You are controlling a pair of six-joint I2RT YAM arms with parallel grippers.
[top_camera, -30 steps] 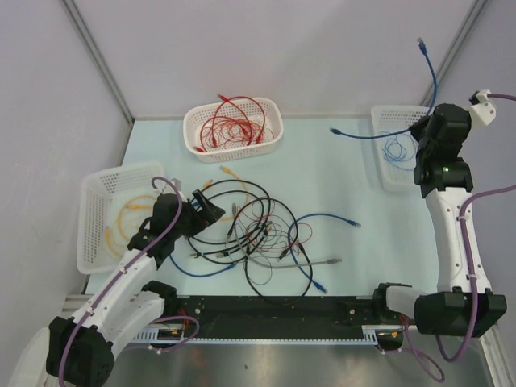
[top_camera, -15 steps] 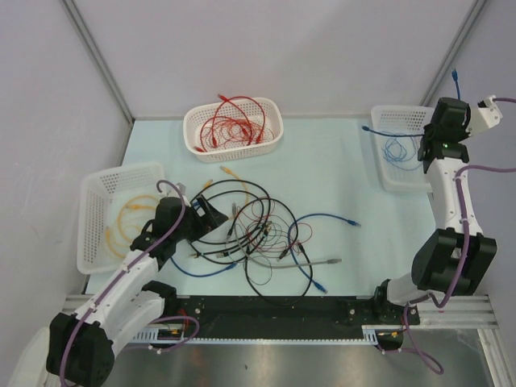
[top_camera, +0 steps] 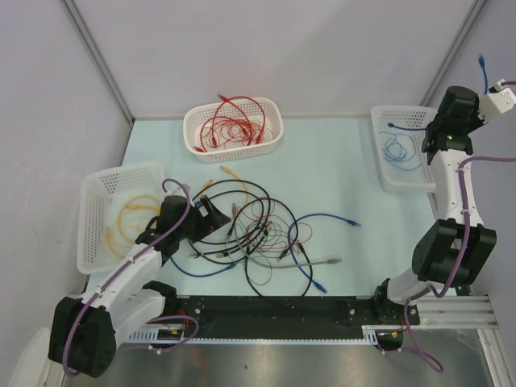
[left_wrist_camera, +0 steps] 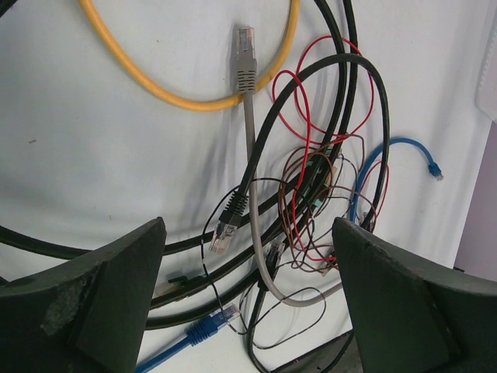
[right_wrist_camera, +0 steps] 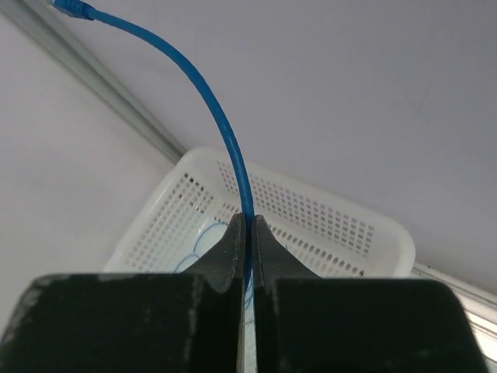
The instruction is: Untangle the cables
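Right tool (right_wrist_camera: 247, 223) pinches a blue cable (right_wrist_camera: 233, 148) over the white mesh basket (right_wrist_camera: 311, 206).

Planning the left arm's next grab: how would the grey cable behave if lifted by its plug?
Probably floppy: the grey cable bends loosely across the table. Likely light, being thin. It crosses black cable loops, so lifting might drag the tangle along.

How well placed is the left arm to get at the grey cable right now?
Probably yes. The left gripper hovers open, and the grey cable lies on the table straight ahead between its jaws, plug end exposed. A black cable and thin wires cross it nearer the gripper.
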